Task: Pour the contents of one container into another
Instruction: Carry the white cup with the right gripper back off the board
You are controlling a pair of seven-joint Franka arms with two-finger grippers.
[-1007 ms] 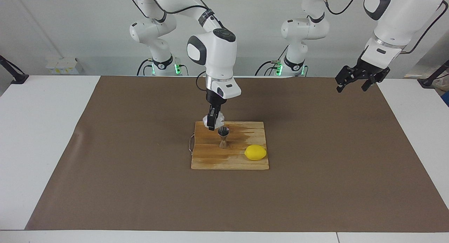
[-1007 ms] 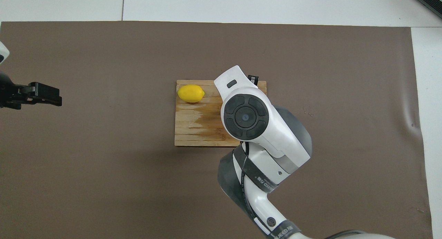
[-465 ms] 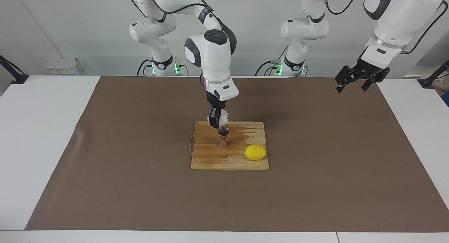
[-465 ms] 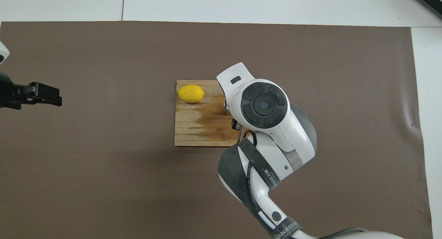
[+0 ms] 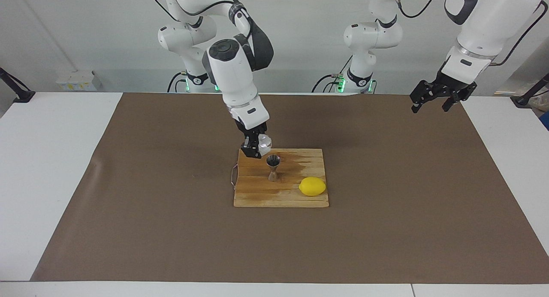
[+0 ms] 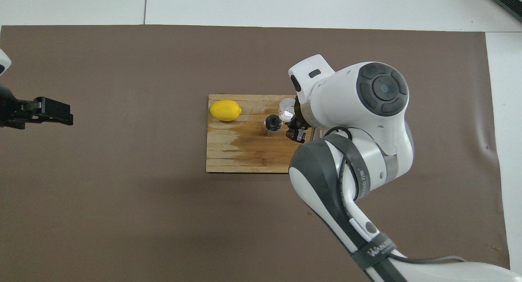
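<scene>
A small steel jigger (image 5: 273, 168) (image 6: 273, 123) stands upright on the wooden cutting board (image 5: 261, 194) (image 6: 232, 155). My right gripper (image 5: 256, 147) (image 6: 292, 124) is shut on the clear glass cup (image 5: 264, 142) (image 6: 286, 109), held tilted in the air over the board's edge beside the jigger, toward the right arm's end. My left gripper (image 5: 434, 100) (image 6: 55, 113) hangs open above the mat at the left arm's end, where that arm waits.
A yellow lemon (image 5: 312, 186) (image 6: 225, 110) lies on the board, farther from the robots than the jigger and toward the left arm's end. The board sits mid-table on a brown mat (image 5: 386, 228) and carries a dark wet stain.
My right arm has turned its wrist, keeping the tilted glass cup beside the jigger. The jigger now shows from overhead. The left arm stayed still.
</scene>
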